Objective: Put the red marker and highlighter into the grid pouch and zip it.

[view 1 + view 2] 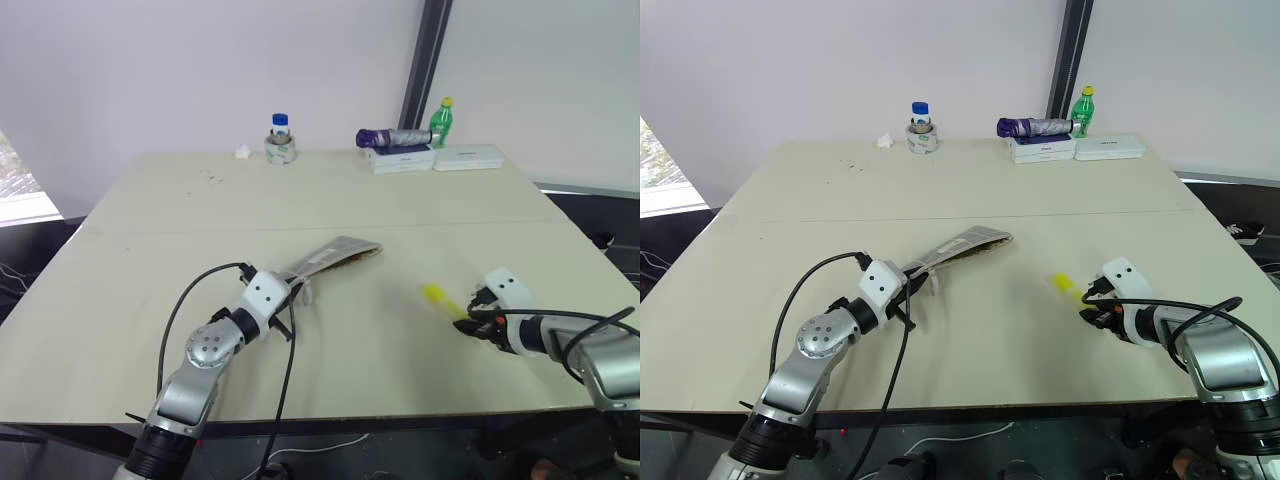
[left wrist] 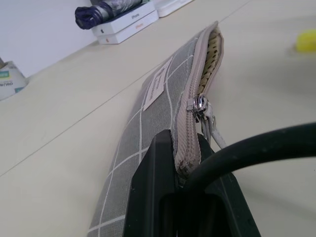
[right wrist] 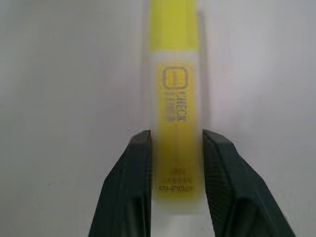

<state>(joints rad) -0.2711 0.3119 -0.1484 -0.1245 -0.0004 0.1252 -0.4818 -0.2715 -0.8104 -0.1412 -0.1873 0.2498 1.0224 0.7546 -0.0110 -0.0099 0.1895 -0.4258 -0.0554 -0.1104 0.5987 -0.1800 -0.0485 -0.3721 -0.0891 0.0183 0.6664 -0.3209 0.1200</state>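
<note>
The grid pouch (image 1: pixel 335 253) is grey with white lines and lies mid-table. My left gripper (image 1: pixel 290 290) is shut on its near end. In the left wrist view the pouch (image 2: pixel 163 98) stands zipper edge up, its zipper pull (image 2: pixel 199 104) sits close to my fingers, and the far end gapes open. The yellow highlighter (image 1: pixel 440 297) lies on the table to the right. My right gripper (image 3: pixel 175 136) is closing on its near end, a finger to each side of the highlighter (image 3: pixel 175 98). The red marker is hidden from view.
Along the table's far edge stand a blue-capped jar on a tape roll (image 1: pixel 281 138), a folded purple umbrella (image 1: pixel 393 138) on white boxes (image 1: pixel 405 158), a green bottle (image 1: pixel 441 122) and another white box (image 1: pixel 468 157). A black cable (image 1: pixel 180 310) loops beside my left arm.
</note>
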